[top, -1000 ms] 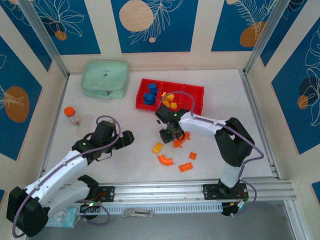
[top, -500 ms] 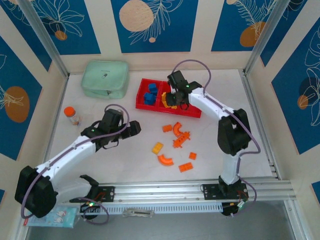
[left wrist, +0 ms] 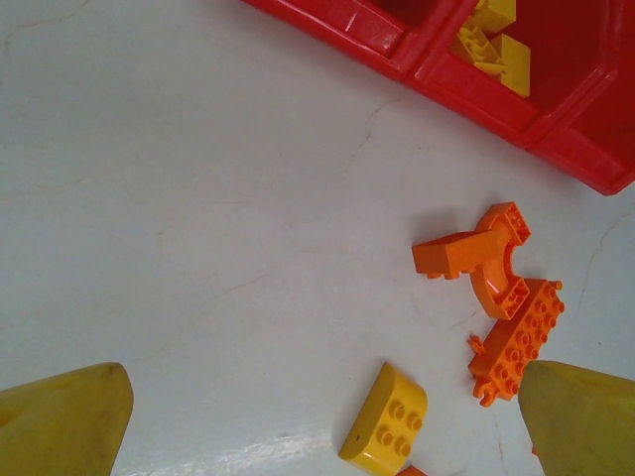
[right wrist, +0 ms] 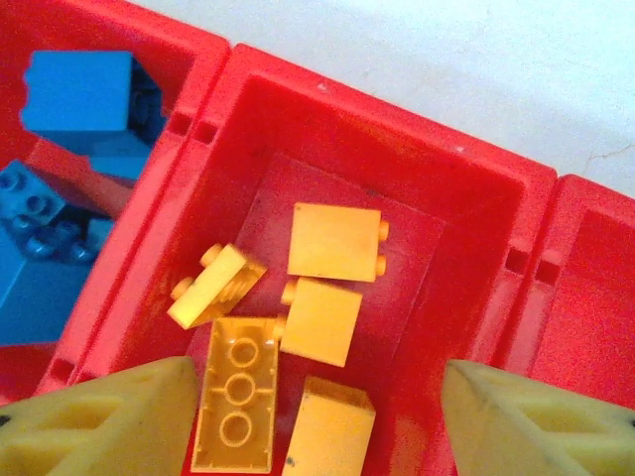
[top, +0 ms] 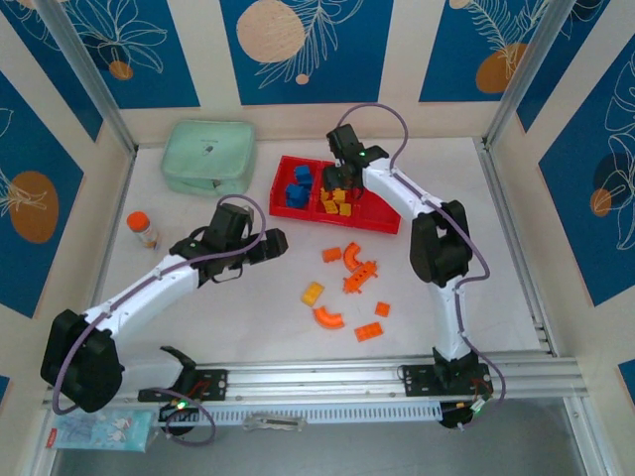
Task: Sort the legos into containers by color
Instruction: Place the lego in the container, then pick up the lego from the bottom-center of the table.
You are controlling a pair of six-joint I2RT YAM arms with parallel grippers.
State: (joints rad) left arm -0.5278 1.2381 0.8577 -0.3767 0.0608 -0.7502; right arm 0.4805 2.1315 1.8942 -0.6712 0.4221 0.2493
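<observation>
Five yellow legos [right wrist: 322,297] lie in the middle compartment of the red tray [right wrist: 476,188], directly beneath the right gripper [right wrist: 317,407], whose jaws stand parted and empty; blue ones [right wrist: 79,99] sit in the compartment beyond one finger. A yellow drop-off looks complete. The left gripper [left wrist: 322,421] hovers over the table [left wrist: 198,198], spread wide and holding nothing, with a loose yellow brick [left wrist: 387,428] between its fingers and orange bricks [left wrist: 496,297] just ahead. Next, the right gripper probably must go back over the loose bricks on the table.

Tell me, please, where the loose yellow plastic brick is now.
In the top view, the yellow plastic brick lies on the table, just beyond and left of the orange curved arch.
</observation>
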